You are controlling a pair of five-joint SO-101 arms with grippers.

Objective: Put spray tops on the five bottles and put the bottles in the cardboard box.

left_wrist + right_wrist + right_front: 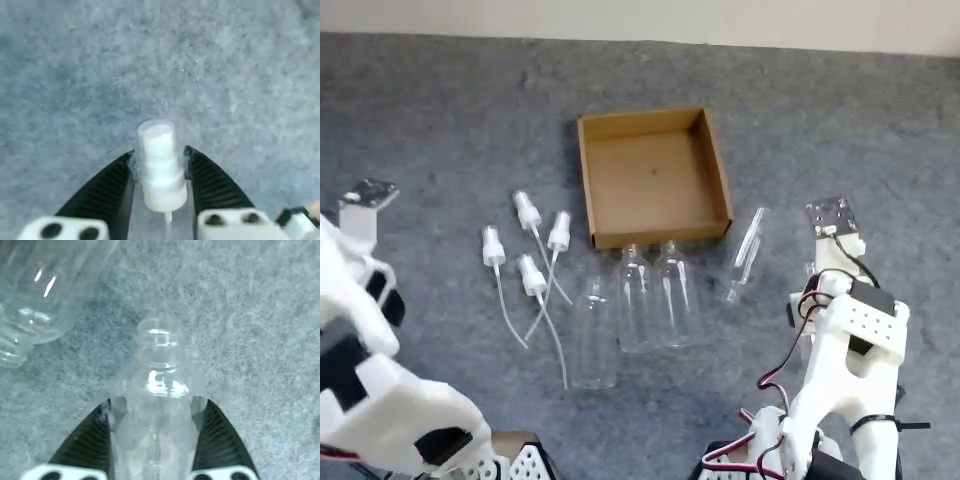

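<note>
Firmly pinched between the black ribbed jaws of the left gripper (159,152) is a white plastic spray top (160,167). Its cap end points away from the wrist and its thin tube runs back between the fingers, above the grey carpet-like table cover (240,75). The right gripper (156,404) is clamped on the body of a clear plastic bottle (159,375) whose open, capless neck points away from the wrist. A second clear bottle (40,285) lies on the cover just beside it.

From the high view, that second clear bottle (748,255) lies slanted off the right front corner of the open brown cardboard box (655,175), which sits mid-table. Three more clear bottles lie side by side just in front of the box's near wall: the left bottle (595,330), the middle bottle (633,295) and the right bottle (672,290). Left of the box, four loose white spray tops with long thin tubes lie close together: one (526,210), another (559,232), a third (492,245) and a fourth (531,275). The white left arm (370,330) stands at the table's left edge and the white right arm (845,340) at the lower right.
</note>
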